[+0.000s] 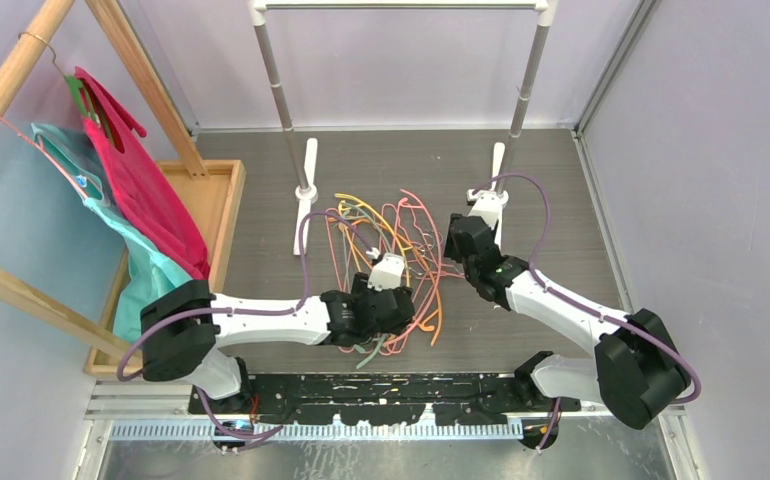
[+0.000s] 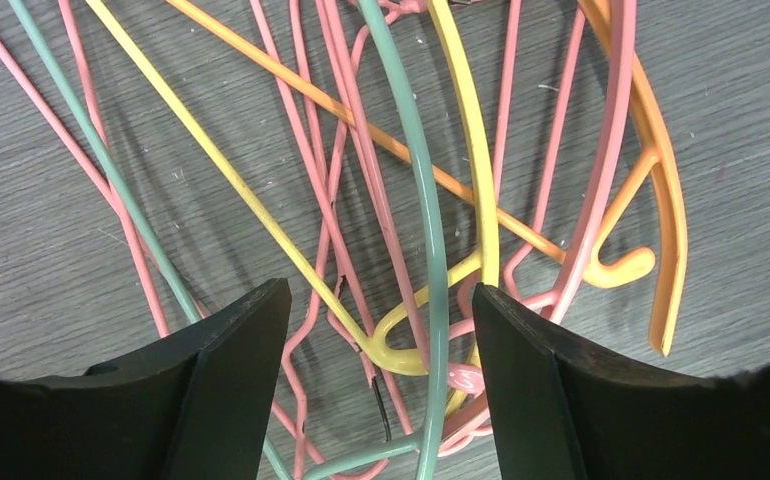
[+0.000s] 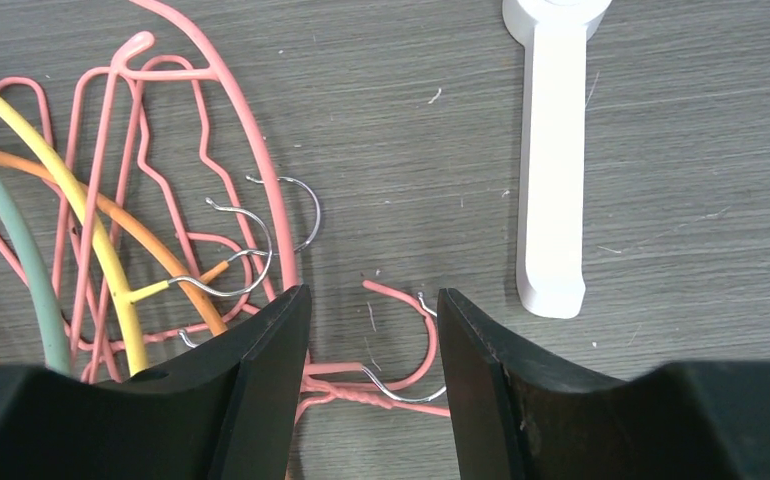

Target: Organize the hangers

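Note:
The hangers (image 1: 391,250) lie in a tangled heap on the grey table: several pink wire ones with thicker orange, yellow, pink and grey-green ones. My left gripper (image 1: 389,308) hangs over the heap's near side. It is open (image 2: 379,290) and empty, its jaws either side of the grey-green hanger (image 2: 431,250), beside the yellow one (image 2: 476,150) and the orange one (image 2: 666,210). My right gripper (image 1: 457,256) is at the heap's right edge. It is open (image 3: 373,310) and empty, over a pink wire hanger's hook (image 3: 426,335) and twisted neck.
A garment rack with silver poles (image 1: 279,90) and white feet (image 1: 308,175) (image 3: 553,150) stands behind the heap. At the left, a wooden tray (image 1: 223,200) and a wooden frame hold hangers draped with magenta (image 1: 141,180) and teal garments. Walls close both sides.

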You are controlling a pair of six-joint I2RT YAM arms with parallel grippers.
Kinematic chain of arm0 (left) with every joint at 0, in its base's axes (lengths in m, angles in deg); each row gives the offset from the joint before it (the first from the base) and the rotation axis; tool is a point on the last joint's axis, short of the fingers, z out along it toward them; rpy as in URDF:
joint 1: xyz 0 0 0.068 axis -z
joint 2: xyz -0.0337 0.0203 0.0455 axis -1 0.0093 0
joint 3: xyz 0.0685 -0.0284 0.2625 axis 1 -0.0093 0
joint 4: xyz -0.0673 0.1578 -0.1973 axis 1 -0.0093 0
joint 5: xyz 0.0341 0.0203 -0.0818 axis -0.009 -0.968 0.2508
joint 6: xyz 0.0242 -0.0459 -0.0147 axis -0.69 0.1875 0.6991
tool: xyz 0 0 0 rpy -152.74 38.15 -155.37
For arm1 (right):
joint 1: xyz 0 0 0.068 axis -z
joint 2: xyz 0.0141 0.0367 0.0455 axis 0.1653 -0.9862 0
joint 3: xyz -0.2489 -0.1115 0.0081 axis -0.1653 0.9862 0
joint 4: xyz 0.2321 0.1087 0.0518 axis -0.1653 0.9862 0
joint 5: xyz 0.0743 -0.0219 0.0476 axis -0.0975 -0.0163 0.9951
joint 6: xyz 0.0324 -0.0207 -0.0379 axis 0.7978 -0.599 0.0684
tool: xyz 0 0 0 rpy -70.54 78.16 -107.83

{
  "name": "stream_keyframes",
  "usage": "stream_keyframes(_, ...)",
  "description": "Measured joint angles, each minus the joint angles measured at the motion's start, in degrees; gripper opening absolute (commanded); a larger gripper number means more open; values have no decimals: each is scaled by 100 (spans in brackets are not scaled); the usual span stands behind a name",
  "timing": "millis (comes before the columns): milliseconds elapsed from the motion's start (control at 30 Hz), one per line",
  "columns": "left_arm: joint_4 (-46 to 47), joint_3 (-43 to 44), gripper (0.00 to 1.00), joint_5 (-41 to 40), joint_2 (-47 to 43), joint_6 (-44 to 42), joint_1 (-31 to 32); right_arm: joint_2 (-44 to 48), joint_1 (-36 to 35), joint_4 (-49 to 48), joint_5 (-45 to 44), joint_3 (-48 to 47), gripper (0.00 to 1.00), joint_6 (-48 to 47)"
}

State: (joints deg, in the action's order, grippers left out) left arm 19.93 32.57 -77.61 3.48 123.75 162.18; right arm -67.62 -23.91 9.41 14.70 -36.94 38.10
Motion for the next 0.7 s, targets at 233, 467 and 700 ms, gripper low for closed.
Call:
stream_keyframes(233, 9, 28, 63, -42, 286, 125, 0, 0, 68, -9, 70, 103, 55, 7)
stream_keyframes(467, 70, 68, 39, -35, 535, 247, 0, 0, 105, -28, 118, 162, 56, 7)
stream_keyframes(700, 74, 129, 22, -26, 549, 247, 15, 2, 118, -50, 129, 179, 56, 7)
